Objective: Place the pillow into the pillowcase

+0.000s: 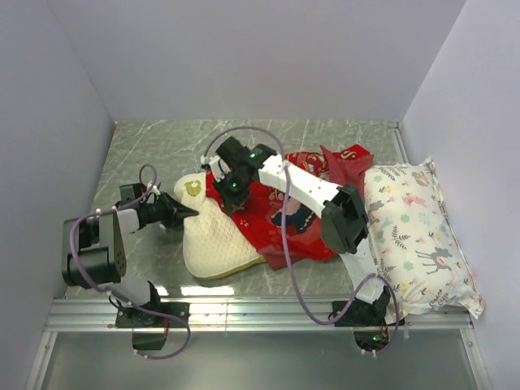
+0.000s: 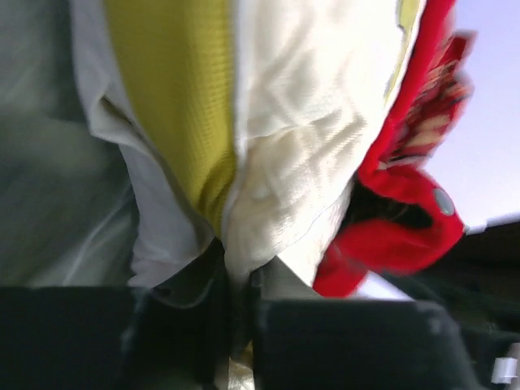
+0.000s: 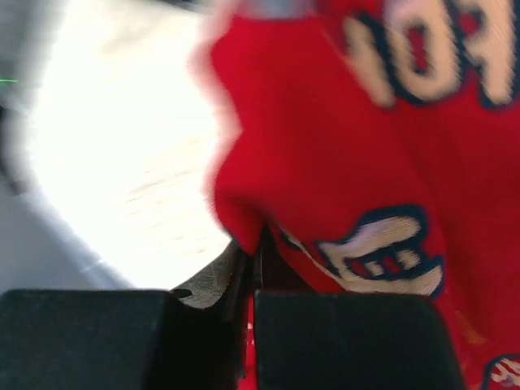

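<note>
You've got one white contoured pillow [image 1: 207, 236] and one floral animal-print pillow [image 1: 414, 236], so two pillows total, plus one red pillowcase [image 1: 260, 219].

The grey-green marbled bench [image 1: 162, 146] carries three soft things. A white pillow [image 1: 207, 236] with a yellow edge lies left of the middle, and the red pillowcase [image 1: 307, 237] overlaps its right side. A floral pillow [image 1: 414, 236] lies along the right wall.

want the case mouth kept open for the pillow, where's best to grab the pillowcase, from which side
Likely the loose hem of the pillowcase where it meets the pillow, pinched from above, as the right gripper does now: thin limp fabric folds easily into a pinch.
</note>
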Tool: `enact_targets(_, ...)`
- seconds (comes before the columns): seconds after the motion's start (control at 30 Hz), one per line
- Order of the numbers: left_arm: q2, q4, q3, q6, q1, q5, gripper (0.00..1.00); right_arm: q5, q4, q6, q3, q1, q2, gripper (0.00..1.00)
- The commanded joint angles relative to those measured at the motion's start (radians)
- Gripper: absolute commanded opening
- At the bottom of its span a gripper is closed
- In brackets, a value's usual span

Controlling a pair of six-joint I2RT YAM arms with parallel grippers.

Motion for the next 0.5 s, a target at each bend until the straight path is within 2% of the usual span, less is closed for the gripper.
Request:
enact_targets(0.0,0.096,0.628,-0.018,-0.432,-0.063,0.055,0.05,-0.341,0.074,-0.046,0.112,-0.006,-0.076,0.00)
enact_targets(0.03,0.112,0.707,-0.014,-0.487,-0.075,0.041,0.02,-0.503,0.094,-0.029,0.118,0.000,-0.088,0.00)
enact_targets(0.1,0.145,0.871,0.002,-0.603,-0.106,-0.002,0.01,-0.625,0.137,-0.014,0.152,0.038,-0.099,0.00)
enact_targets(0.17,0.159,0.936,0.016,-0.654,-0.135,-0.029,0.01,-0.722,0.158,0.012,0.206,0.066,-0.089,0.00)
enact_targets(0.23,0.172,0.949,0.017,-0.674,-0.143,-0.057,0.00,-0.745,0.200,0.018,0.204,0.083,-0.076,0.00)
enact_targets(0.3,0.167,0.920,0.011,-0.639,-0.138,-0.057,0.01,-0.675,0.179,-0.009,0.188,0.062,-0.047,0.00)
enact_targets(0.33,0.162,0.849,0.009,-0.615,-0.131,-0.053,0.01,-0.646,0.160,-0.032,0.160,0.051,-0.038,0.00)
enact_targets(0.37,0.155,0.810,0.011,-0.586,-0.117,-0.040,0.19,-0.553,0.145,-0.037,0.139,0.037,-0.035,0.05)
enact_targets(0.4,0.141,0.761,0.031,-0.487,-0.106,0.017,0.33,-0.494,0.102,-0.052,0.094,0.017,-0.042,0.12)
enact_targets(0.43,0.124,0.575,0.057,-0.396,-0.085,0.036,0.42,-0.440,0.068,-0.098,0.070,0.008,-0.052,0.29)
enact_targets(0.47,0.103,0.393,0.098,-0.265,-0.069,0.032,0.54,-0.387,0.056,-0.095,0.031,-0.004,-0.099,0.38)
